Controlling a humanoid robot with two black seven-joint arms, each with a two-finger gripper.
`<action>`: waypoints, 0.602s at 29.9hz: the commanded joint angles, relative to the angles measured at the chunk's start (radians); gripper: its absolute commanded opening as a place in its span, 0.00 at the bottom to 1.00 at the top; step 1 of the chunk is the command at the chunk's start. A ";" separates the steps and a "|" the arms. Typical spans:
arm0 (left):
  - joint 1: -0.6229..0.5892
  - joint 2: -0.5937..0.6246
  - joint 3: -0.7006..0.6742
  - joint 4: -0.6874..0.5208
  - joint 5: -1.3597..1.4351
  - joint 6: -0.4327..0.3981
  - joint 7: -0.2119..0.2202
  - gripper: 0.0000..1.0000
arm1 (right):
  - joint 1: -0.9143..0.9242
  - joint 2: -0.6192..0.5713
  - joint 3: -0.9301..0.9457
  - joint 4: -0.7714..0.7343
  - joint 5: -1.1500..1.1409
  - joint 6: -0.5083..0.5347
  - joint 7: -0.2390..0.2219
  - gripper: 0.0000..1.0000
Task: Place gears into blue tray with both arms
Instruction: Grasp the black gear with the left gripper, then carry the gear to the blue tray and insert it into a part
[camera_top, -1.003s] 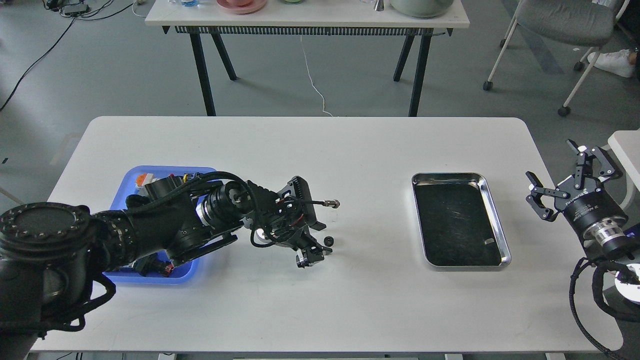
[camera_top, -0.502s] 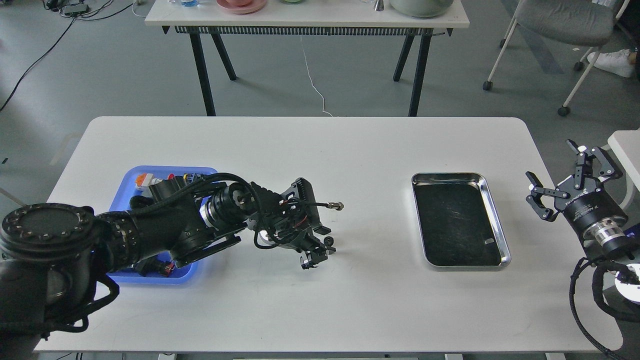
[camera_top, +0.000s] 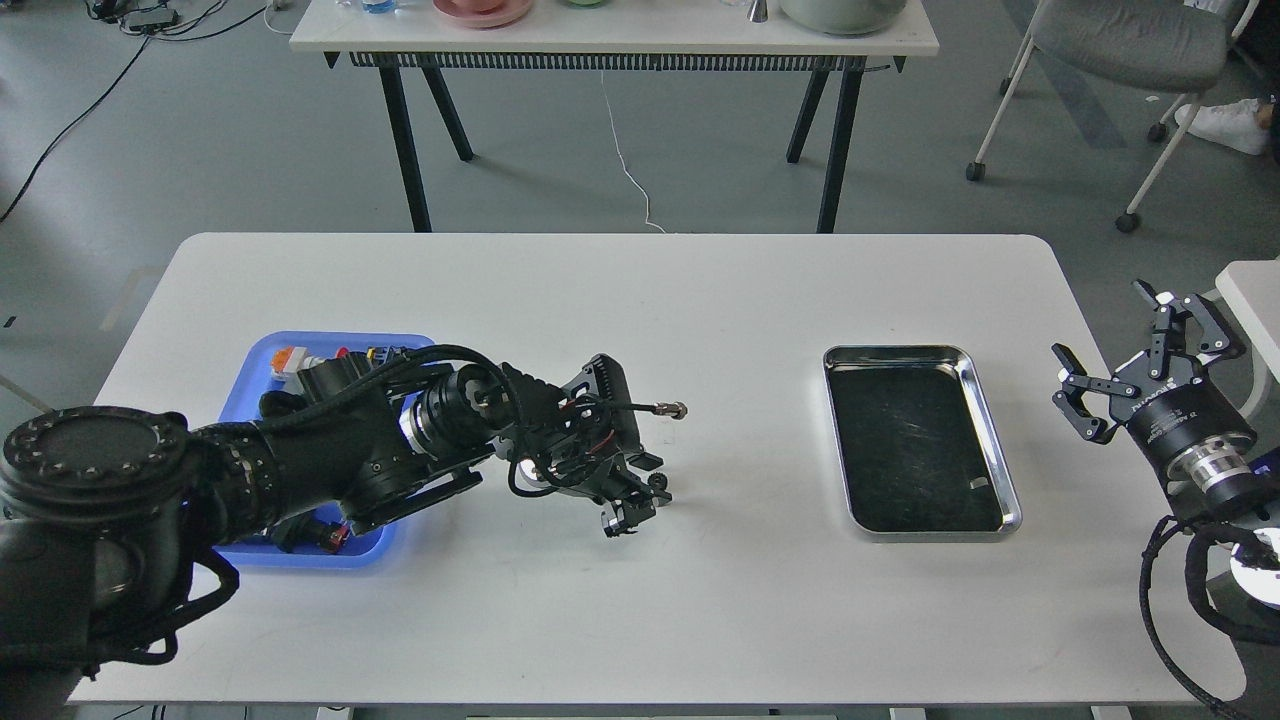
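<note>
One tiny black gear (camera_top: 659, 484) lies on the white table, right of the blue tray (camera_top: 262, 352). My left arm reaches in over the blue tray and hides most of it. My left gripper (camera_top: 638, 493) hangs low over the table with its fingers apart, one above and one below the gear, which sits at their tips; contact is not discernible. My right gripper (camera_top: 1100, 322) is open and empty, raised off the table's right edge, far from the gear.
A shiny steel tray (camera_top: 900, 351) with a black inside sits at the right, holding a small silvery scrap (camera_top: 977, 483). Push-button switches with coloured caps (camera_top: 292, 358) lie in the blue tray. A second table and a chair stand beyond the far edge.
My left gripper shifted slightly right, bringing its fingers around the gear, and has barely moved in the last half second. The right arm stayed still.
</note>
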 joint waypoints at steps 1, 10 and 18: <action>-0.002 -0.002 0.000 0.000 0.000 0.000 0.000 0.25 | 0.000 0.000 0.000 -0.001 0.002 0.000 0.000 0.96; -0.014 -0.002 0.002 -0.005 0.000 0.000 0.000 0.13 | 0.000 -0.006 0.000 0.001 0.002 0.000 0.000 0.96; -0.095 0.139 -0.011 -0.167 0.000 -0.002 0.000 0.13 | 0.003 -0.005 0.000 0.001 0.000 0.000 0.000 0.96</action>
